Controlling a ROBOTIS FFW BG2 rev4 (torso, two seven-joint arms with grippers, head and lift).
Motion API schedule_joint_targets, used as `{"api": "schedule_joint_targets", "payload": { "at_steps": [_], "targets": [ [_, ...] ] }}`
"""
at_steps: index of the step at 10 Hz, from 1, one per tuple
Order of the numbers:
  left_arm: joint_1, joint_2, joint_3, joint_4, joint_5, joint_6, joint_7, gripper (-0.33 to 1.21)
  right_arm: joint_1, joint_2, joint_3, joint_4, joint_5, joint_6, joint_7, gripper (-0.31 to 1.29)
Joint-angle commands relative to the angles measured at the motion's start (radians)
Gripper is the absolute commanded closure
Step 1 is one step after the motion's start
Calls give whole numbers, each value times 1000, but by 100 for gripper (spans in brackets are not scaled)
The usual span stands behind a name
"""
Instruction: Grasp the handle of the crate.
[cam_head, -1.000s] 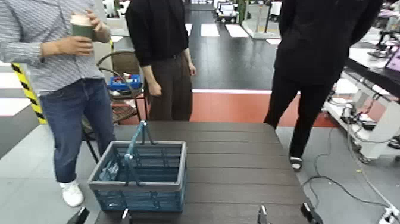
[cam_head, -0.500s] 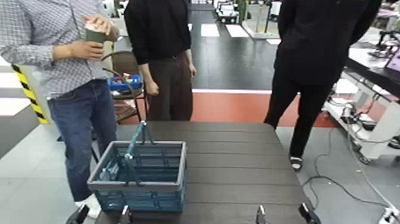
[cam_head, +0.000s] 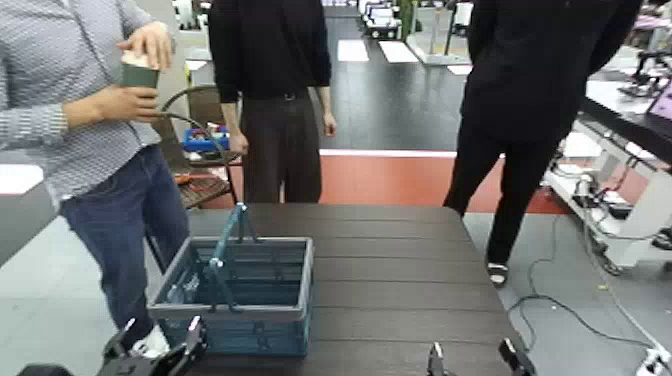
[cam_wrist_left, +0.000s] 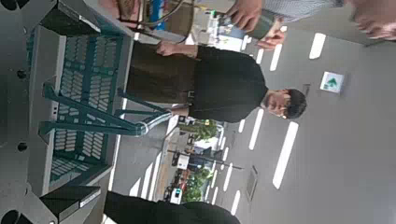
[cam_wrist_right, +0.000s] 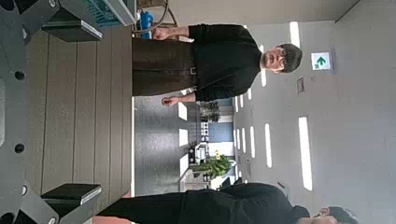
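Meanwhile the crate sat on the dark table, toward its left front part, with the handle standing upright over it. The left gripper was at the table's near edge, just in front of the crate's front left corner, fingers spread and holding nothing. The right gripper waited at the near edge well to the right, also spread and empty. From the left wrist, the crate and its handle lay straight ahead between the fingers. Three people stood beyond the table.
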Motion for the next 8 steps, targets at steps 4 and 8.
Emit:
{"api": "schedule_joint_targets", "payload": {
  "at_steps": [4,8],
  "targets": [
    [-240,190,29,85,430,452,-112,10,-9,0,5,12,-8,-10,0,15],
    [-415,297,-22,261,662,570,-149,10,-15,-2,9,19,-15,-17,1,15]
  ]
}}
